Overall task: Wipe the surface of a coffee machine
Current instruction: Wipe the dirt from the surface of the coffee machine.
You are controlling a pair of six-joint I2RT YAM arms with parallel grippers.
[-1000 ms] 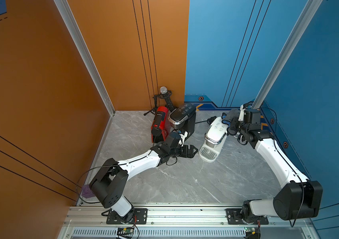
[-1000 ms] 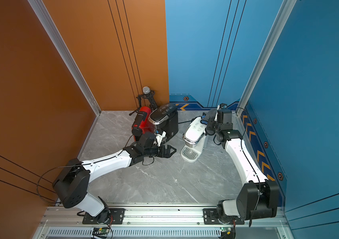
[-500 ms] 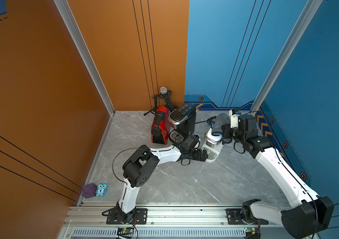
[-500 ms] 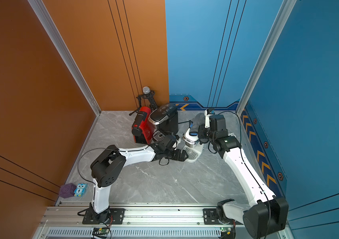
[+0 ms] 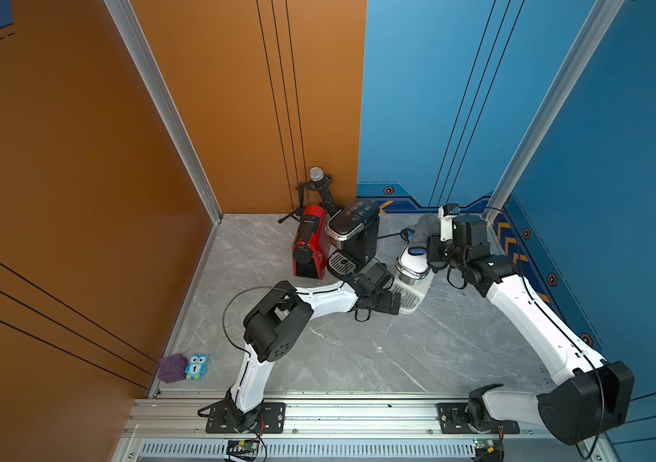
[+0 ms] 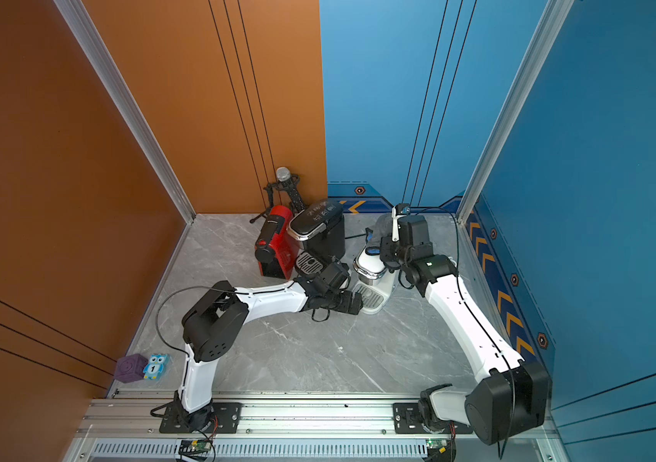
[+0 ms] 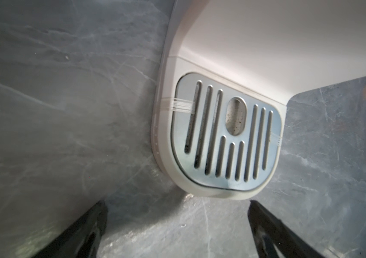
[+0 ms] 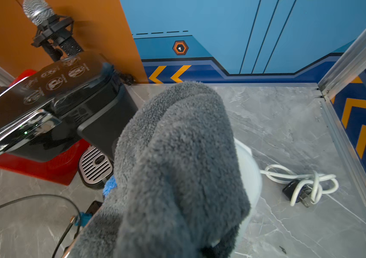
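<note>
While your right gripper (image 5: 433, 249) is clamped on the grey cloth (image 8: 177, 156), that cloth lies over the rear top of the white machine (image 5: 412, 266). The machine stands toward the back right corner of the surface (image 5: 358, 360), just beside the black machine (image 5: 352, 236). Its long axis runs from the tray (image 7: 224, 138), which faces the front edge, back toward that corner. The uncovered top lies frontward of the cloth along this axis, so I judge your next stroke should draw toward the tray. Your right arm is the nearer to the top. Your left gripper (image 7: 177, 230) stands wide open and empty, low at the tray's front lip, and its fingers stop just short of it. Against a second ago: the left gripper was already near the tray and has come down lower. The machine's top then showed bare with the right gripper behind it, and the cloth now covers its rear.
</note>
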